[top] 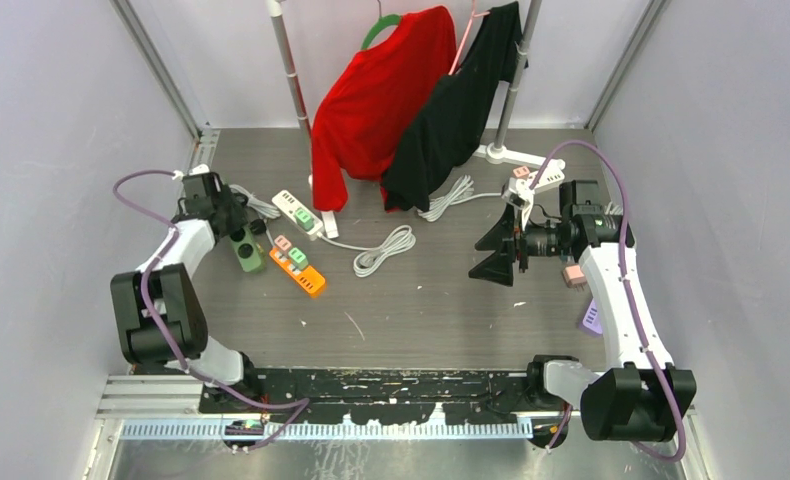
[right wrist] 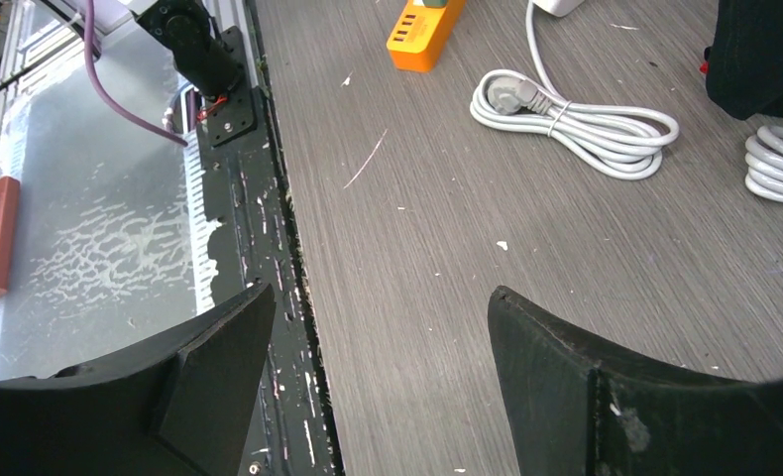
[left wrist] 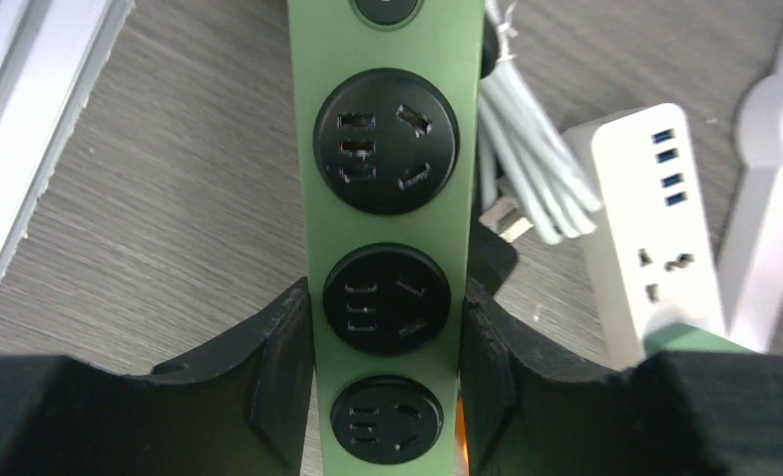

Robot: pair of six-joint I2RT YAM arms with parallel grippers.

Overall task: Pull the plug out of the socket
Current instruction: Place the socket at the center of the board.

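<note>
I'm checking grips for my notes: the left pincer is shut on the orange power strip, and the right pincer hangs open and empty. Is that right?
Not quite: the left pincer is shut on the green power strip, as the left wrist view shows. The right pincer does hang open and empty.

Bright, even diffuse light from above; shadows faint & soft on the counter [top: 421, 300]. Top view sharp, slight bending at edges. Left wrist: green power strip [left wrist: 388, 198] crisp, bg a bit soft. Right wrist: right end effector [right wrist: 380, 297] soft in near field, glare on metal base plate [right wrist: 100, 228].
</note>
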